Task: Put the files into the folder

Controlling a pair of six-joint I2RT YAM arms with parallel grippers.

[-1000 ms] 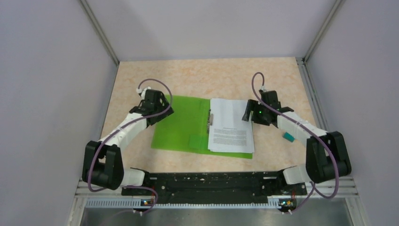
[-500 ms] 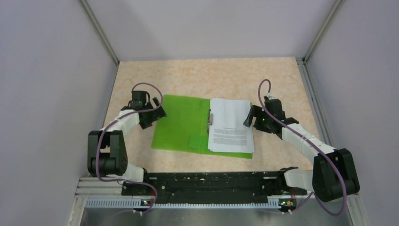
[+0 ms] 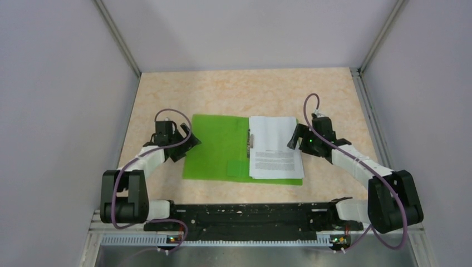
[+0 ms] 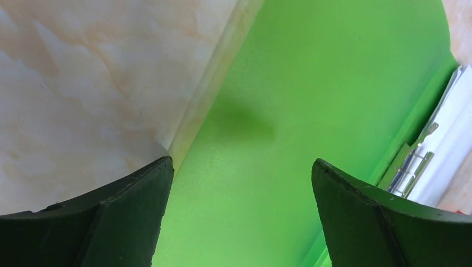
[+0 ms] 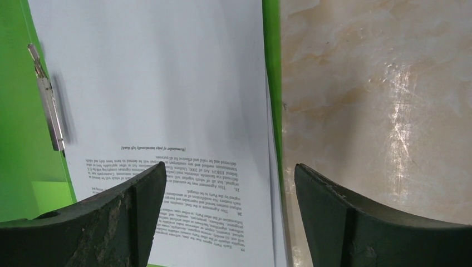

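The green folder [image 3: 217, 146] lies open and flat on the table, its metal clip [image 3: 249, 139] along the middle fold. The files [image 3: 274, 147], white printed sheets, rest stacked on its right half. My left gripper [image 3: 185, 143] is open at the folder's left edge; in the left wrist view its jaws [image 4: 242, 161] straddle that edge of the folder [image 4: 311, 83], holding nothing. My right gripper [image 3: 293, 139] is open at the right edge of the sheets. The right wrist view has it [image 5: 229, 165] straddling the edge of the files [image 5: 167, 83] with nothing held.
Marbled beige table [image 3: 245, 92] stretches behind the folder. Grey walls with metal rails close the left, right and back sides. A small square label [image 3: 236, 168] sits on the folder's near left half. The arm bases stand on the black rail [image 3: 245, 214] at the near edge.
My left gripper has drawn back from the folder's far left corner to its left edge and opened wider. The folder has shifted slightly right. My right gripper has moved little and opened a bit.
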